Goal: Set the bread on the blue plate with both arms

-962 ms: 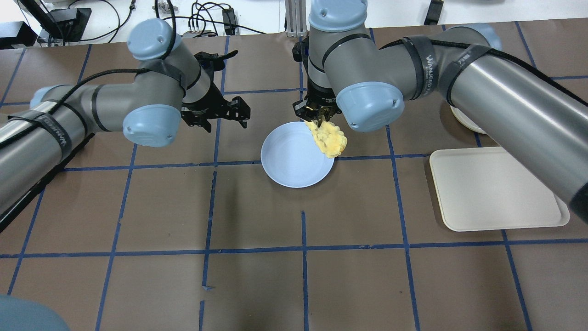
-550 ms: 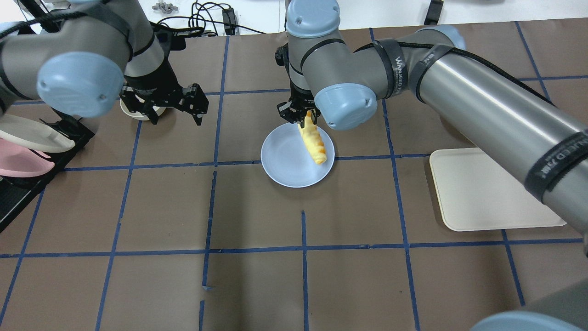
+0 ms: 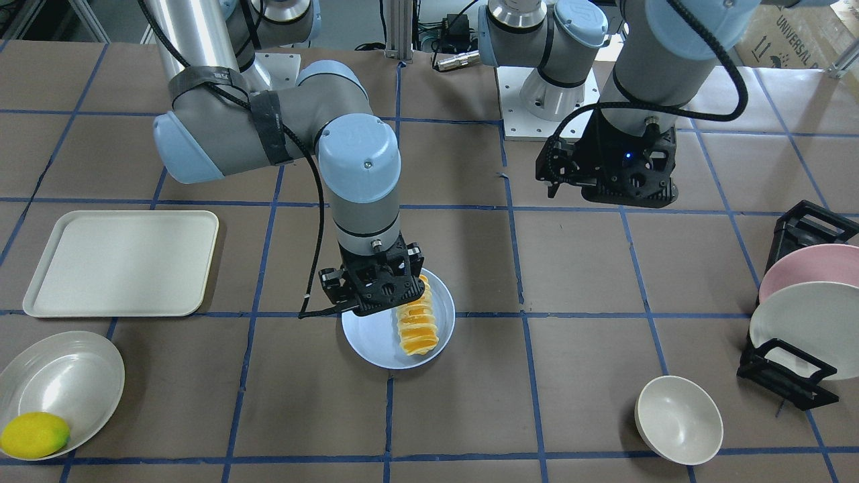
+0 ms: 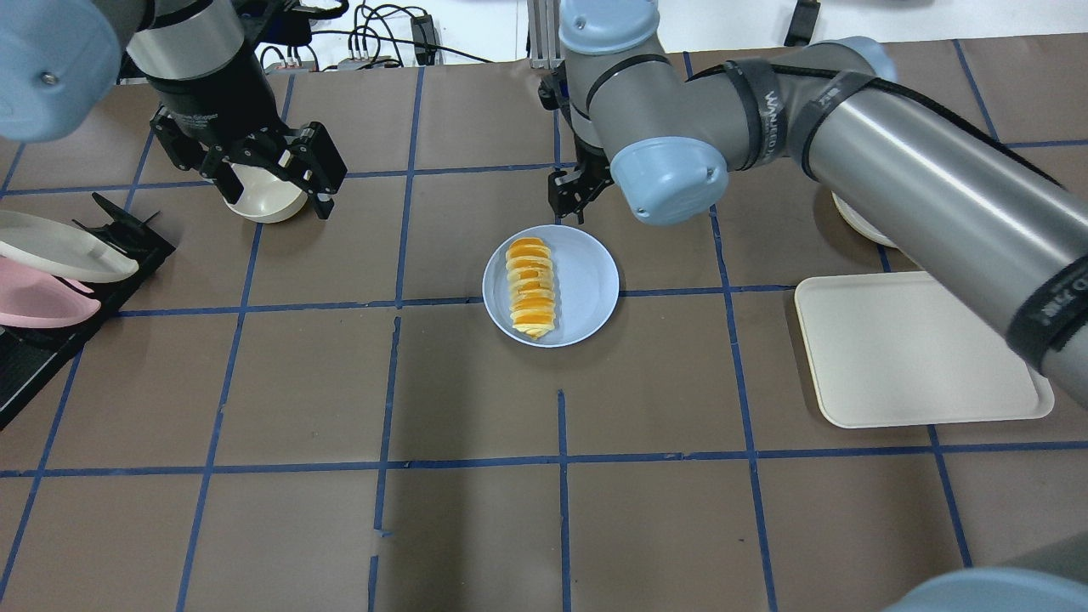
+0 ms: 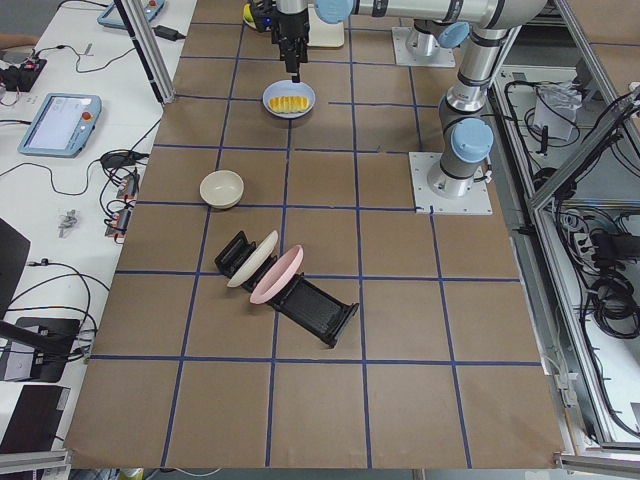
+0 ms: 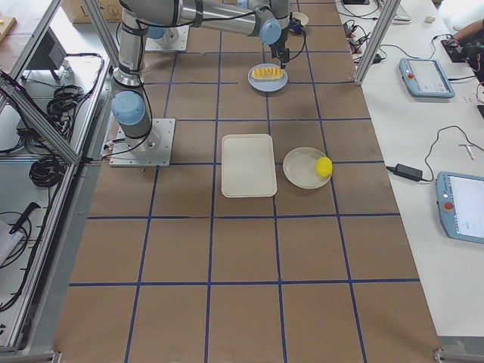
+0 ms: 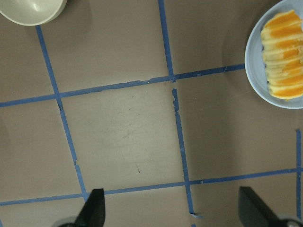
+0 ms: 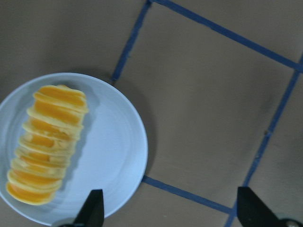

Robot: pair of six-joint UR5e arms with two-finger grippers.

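The bread lies flat on the blue plate, orange-and-cream striped side up, on the plate's left half in the overhead view. It also shows in the front view on the plate. My right gripper is open and empty, raised over the plate's far rim; its wrist view shows the bread and plate below, clear of the fingers. My left gripper is open and empty, to the left, high over bare table.
A cream tray lies to the right. A white plate with a yellow lemon sits beyond it. A black rack holds a pink and a white plate at the left end.
My right gripper has let go of the bread, which now lies striped side up on the plate. My left arm has risen and moved farther left over bare table.
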